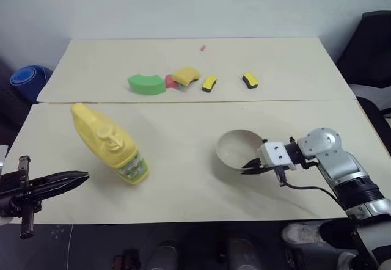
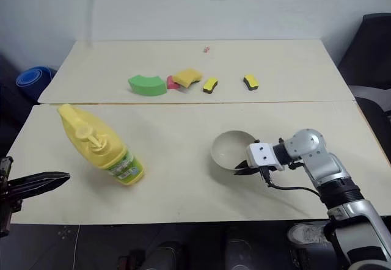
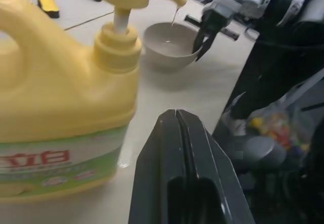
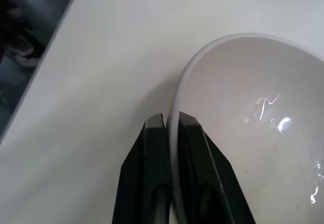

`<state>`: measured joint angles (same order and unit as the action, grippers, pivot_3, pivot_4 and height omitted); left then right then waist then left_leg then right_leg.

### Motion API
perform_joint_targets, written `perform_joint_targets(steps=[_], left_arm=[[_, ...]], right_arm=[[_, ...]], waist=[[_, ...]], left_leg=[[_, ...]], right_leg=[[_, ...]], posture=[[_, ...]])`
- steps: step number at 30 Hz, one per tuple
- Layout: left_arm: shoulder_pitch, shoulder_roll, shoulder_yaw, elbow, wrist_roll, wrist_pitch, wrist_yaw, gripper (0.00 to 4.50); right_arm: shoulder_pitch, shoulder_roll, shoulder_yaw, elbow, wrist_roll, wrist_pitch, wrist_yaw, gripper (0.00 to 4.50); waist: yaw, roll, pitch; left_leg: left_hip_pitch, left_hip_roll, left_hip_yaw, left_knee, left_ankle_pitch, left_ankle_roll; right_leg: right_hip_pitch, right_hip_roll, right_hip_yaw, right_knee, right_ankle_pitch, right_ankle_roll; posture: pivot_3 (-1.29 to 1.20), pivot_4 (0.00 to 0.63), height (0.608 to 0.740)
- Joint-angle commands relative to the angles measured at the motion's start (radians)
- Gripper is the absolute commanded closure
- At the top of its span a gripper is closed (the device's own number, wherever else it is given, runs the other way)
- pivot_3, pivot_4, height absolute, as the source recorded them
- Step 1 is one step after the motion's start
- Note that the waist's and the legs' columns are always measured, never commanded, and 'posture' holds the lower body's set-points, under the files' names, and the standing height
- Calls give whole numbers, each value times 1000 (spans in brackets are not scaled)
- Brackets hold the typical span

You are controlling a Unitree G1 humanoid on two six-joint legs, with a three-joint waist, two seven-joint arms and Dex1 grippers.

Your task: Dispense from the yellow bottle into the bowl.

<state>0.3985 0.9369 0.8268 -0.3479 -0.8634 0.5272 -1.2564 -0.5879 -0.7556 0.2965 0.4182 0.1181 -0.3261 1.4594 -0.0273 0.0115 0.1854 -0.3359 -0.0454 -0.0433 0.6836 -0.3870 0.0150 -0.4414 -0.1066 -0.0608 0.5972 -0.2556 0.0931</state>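
The right gripper (image 4: pixel 171 120) is clenched on the near rim of the plain round beige-white bowl (image 1: pixel 235 148), one black finger (image 4: pixel 195 133) inside the wall and the other outside, its arm reaching in from the right edge of the pale wooden tabletop (image 1: pixel 183 178). Glossy wet streaks catch the light on the bowl's inner surface. The bowl sits upright on the near half of the tabletop, right of centre.

The left gripper (image 1: pixel 82 176) is closed on nothing, its two black fingers pressed together, and hangs over the near left edge of the tabletop, pointing toward the large yellow plastic pump-top bottle (image 1: pixel 107 142). The bottle stands on the near half of the tabletop, left of centre and well apart from the bowl, with its green-and-white label band near the base. In the left wrist view its pump spout points toward the bowl, and a thin thread of liquid hangs from the nozzle tip.

On the far half of the tabletop, beyond a seam, lie a curved green foam block (image 1: pixel 146 83), a yellow sponge (image 1: pixel 186 76) overlapping a small red piece (image 1: pixel 170 82), and two small yellow-and-black sponge blocks (image 1: pixel 209 83) (image 1: pixel 249 80) set apart.
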Motion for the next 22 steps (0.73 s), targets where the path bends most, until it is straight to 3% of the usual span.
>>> perform_joint_targets(steps=[1,2,5,12,15,22], left_arm=[[-33,-85,-82,36,160,-176,57,4479],[-41,-102,-98,36,179,-185,81,4307],[-2,-147,-156,15,229,-219,82,3572],[70,-261,-226,95,440,-436,181,1276],[79,-265,-263,157,546,-541,220,1236],[70,-292,-293,219,525,-653,211,1236]], right_arm=[[-22,59,-81,156,7,-151,-89,4500],[-19,62,-83,179,14,-153,-73,4500],[27,78,-126,131,108,-130,-31,3595],[334,28,-329,-292,363,89,-123,1142],[507,-5,-419,-431,393,128,-165,26],[746,-12,-528,-473,331,15,-183,26]], waist=[[-3,1,0],[-2,0,1],[0,-1,1],[18,0,1],[43,0,1],[54,-2,1]], left_leg=[[1,1,2,0,0,0],[1,1,2,0,0,-1],[0,5,2,1,0,-3],[-1,6,1,0,-1,-3],[0,6,1,0,-1,-3],[4,6,2,1,-3,1]], right_leg=[[0,0,1,0,0,-1],[0,2,2,1,1,-1],[-1,5,2,1,2,-2],[-1,6,1,-2,2,-2],[0,6,1,-3,2,-2],[7,6,2,-7,5,-3]], posture=[[0,150,740],[0,150,740],[0,150,740],[0,150,740],[0,150,740],[0,150,740]])
